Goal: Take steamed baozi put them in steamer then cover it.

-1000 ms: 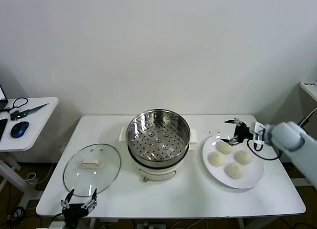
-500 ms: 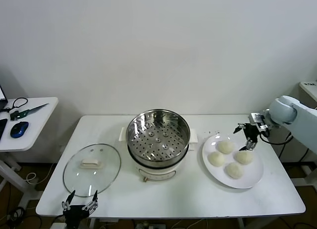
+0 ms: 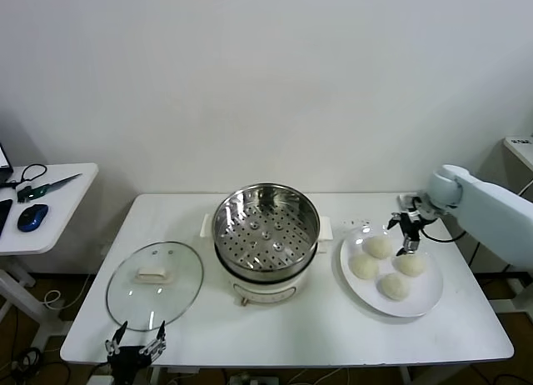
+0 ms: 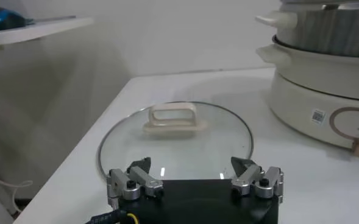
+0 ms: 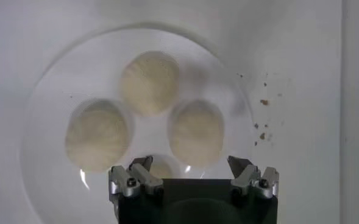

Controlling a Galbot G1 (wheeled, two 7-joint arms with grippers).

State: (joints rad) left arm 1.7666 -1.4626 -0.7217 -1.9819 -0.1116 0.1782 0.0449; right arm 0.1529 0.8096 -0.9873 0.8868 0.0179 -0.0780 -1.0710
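Here the right gripper (image 3: 405, 236), jaws spread and holding nothing, hangs over the four steamed baozi (image 5: 150, 83) on a white plate (image 3: 423, 301) near the table's (image 3: 333, 327) right edge. The steamer (image 3: 266, 222) stands mid-table, uncovered. The left gripper (image 3: 133, 346), also spread, waits at the front-left edge beside the glass lid (image 3: 155, 284).

The right arm (image 3: 487, 208) is a chunky pale grey-blue shell with a rounded joint cap; a thin black cable loops near its wrist; the right gripper (image 3: 406, 232) and left gripper (image 4: 194, 178) both look like black bodies with silvery metal finger brackets, dark screws, black tips.
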